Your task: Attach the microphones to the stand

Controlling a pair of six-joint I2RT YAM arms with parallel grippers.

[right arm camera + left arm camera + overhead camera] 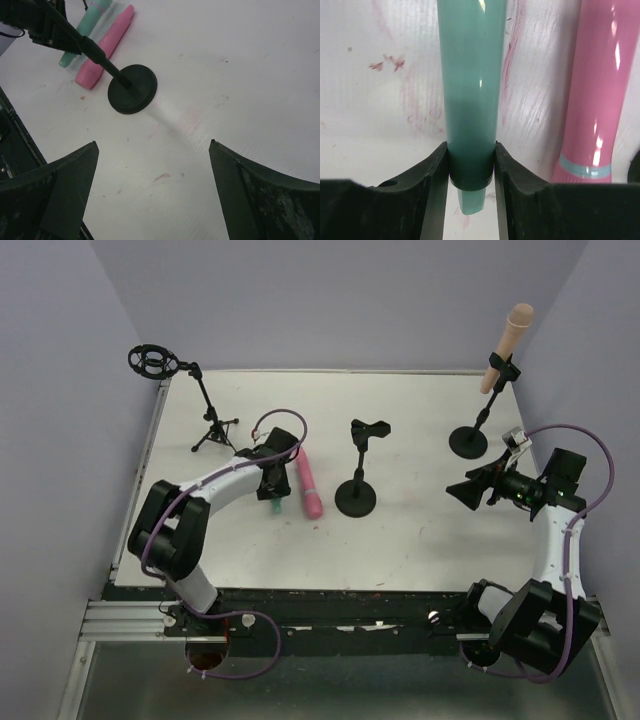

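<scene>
My left gripper (pixel 274 483) is shut on the teal-green microphone (pixel 470 85) near its tail end, with both fingers (pixel 437 167) pressed to its sides. The mic lies low at the table. The pink microphone (pixel 597 95) lies right beside it on the table (pixel 420 530) and also shows in the top view (pixel 308 483). The peach microphone (pixel 508 343) sits clipped in the far right stand (pixel 468 441). The middle stand (pixel 357 496) has a bare clip (pixel 370 430). My right gripper (pixel 468 490) is open and empty above the table, facing the middle stand's base (pixel 132 90).
A tripod stand (pixel 213 430) with a round black shock mount (pixel 152 361) stands at the far left corner. Purple walls close the table on three sides. In the right wrist view the teal (pixel 95 17) and pink (pixel 107 45) mics lie beyond the stand pole.
</scene>
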